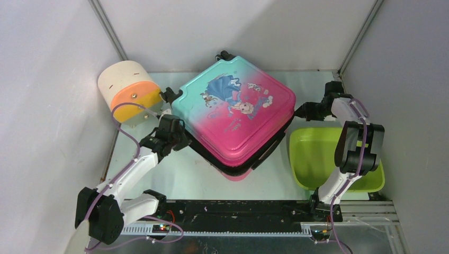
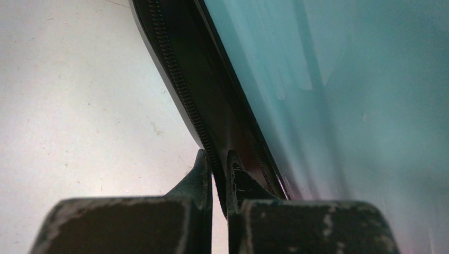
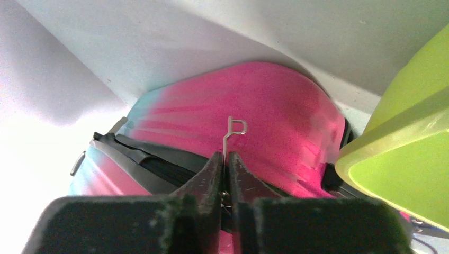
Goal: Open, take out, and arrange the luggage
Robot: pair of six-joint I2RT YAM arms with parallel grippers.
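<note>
The luggage (image 1: pixel 238 114) is a pink-to-teal suitcase with a princess print, lying flat in the middle of the table. Its upper shell sits slightly askew over the lower one, with a black zipper band showing between them. My left gripper (image 1: pixel 177 135) is at its left edge. In the left wrist view the gripper (image 2: pixel 217 164) is shut on the black zipper band (image 2: pixel 174 79) beside the teal shell (image 2: pixel 344 95). My right gripper (image 1: pixel 303 111) is at the suitcase's right corner. In the right wrist view it (image 3: pixel 224 159) is shut on a thin metal zipper pull (image 3: pixel 236 127) in front of the pink shell (image 3: pixel 265 106).
A lime-green tub (image 1: pixel 328 159) stands right of the suitcase, under the right arm, and also shows in the right wrist view (image 3: pixel 402 148). A cream-and-orange cylinder (image 1: pixel 129 90) lies at the back left. White walls enclose the table on three sides.
</note>
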